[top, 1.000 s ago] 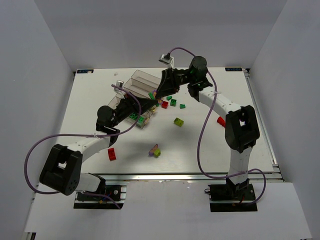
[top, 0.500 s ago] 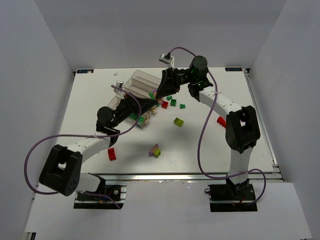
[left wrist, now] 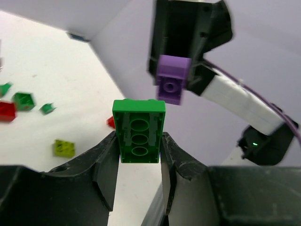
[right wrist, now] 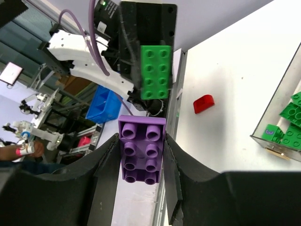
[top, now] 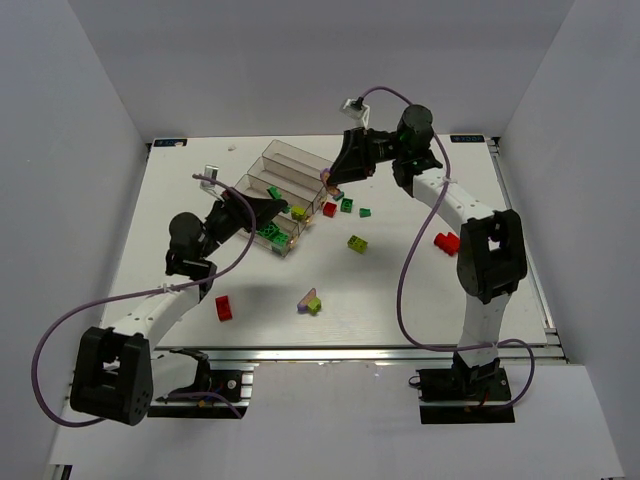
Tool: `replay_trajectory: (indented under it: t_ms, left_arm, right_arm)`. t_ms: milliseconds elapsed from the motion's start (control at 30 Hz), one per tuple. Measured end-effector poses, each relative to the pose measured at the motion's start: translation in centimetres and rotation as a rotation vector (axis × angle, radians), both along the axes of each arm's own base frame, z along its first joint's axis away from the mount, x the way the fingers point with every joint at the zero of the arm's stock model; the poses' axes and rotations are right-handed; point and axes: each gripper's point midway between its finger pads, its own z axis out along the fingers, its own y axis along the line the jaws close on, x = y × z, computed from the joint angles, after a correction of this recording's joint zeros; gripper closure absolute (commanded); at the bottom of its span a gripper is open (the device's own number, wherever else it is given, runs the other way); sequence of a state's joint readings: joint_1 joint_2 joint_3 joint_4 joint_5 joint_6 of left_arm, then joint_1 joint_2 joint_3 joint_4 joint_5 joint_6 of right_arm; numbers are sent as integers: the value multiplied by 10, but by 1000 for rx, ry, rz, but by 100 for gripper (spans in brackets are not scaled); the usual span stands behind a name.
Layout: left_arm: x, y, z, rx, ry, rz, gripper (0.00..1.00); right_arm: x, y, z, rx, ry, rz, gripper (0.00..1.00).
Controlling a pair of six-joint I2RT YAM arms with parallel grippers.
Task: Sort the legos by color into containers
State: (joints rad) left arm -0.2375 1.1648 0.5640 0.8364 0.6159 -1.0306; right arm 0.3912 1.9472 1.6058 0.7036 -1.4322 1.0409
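Green brick (left wrist: 139,130) is clamped between the left jaws with its hollow underside toward the wrist camera, held in the air over the tray (top: 283,158). The right jaws are clamped on a purple brick (right wrist: 142,149), studs toward their own camera, held up just beside the tray's right end. The two held bricks face each other, close but apart.

The tray's nearest bin (top: 283,250) holds several green bricks (top: 268,232).

Loose bricks lie on the table (top: 400,290). A red one (top: 329,209) and three green ones (top: 346,205) (top: 365,212) cluster right of the tray. A lime brick (top: 357,242) lies a little nearer. Another red brick (top: 446,242) lies by the right arm, and a third (top: 223,307) by the left arm. A purple and lime pair (top: 310,301) touch each other toward the near edge.
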Motion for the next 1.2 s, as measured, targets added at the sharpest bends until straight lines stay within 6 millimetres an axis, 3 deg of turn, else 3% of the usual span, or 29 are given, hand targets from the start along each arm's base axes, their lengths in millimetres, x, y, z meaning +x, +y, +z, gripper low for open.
replay_trajectory:
  t_ms: [167,333,467,600,767,900,967,1000,1067,1200]
  left_arm:
    - [27,12,-35,122,129,85,100]
    - [80,32,-73,315,324,258,100]
    - [111,56,-106,477,464,393,100]
    - [125,76,-146,621,585,467,100]
    - [128,91,-191,755,707,491,99]
    - [121,103,-211,826,768,523,88]
    - [120,107,-212,840,774,541,72]
    - [120,109,-212,843,774,548,55]
    - [121,111,-212,852,774,562,43]
    - [122,114,-211,863,768,575,37]
  right_arm:
    - [8,8,-7,-8,-24,-30,100]
    - [26,15,1,-28,-152,-132,100]
    - [35,13,-15,-88,-217,-197,100]
    - [41,9,-37,-169,-240,-245,100]
    - [50,2,-57,-262,-276,-305,100]
    - [62,-2,-57,-312,-332,-350,100]
    - [69,-3,-57,-325,-359,-367,100]
    - [71,-3,-58,-331,-368,-374,100]
    - [75,-4,-61,-345,-377,-380,100]
    - [83,-3,-75,-382,-380,-384,100]
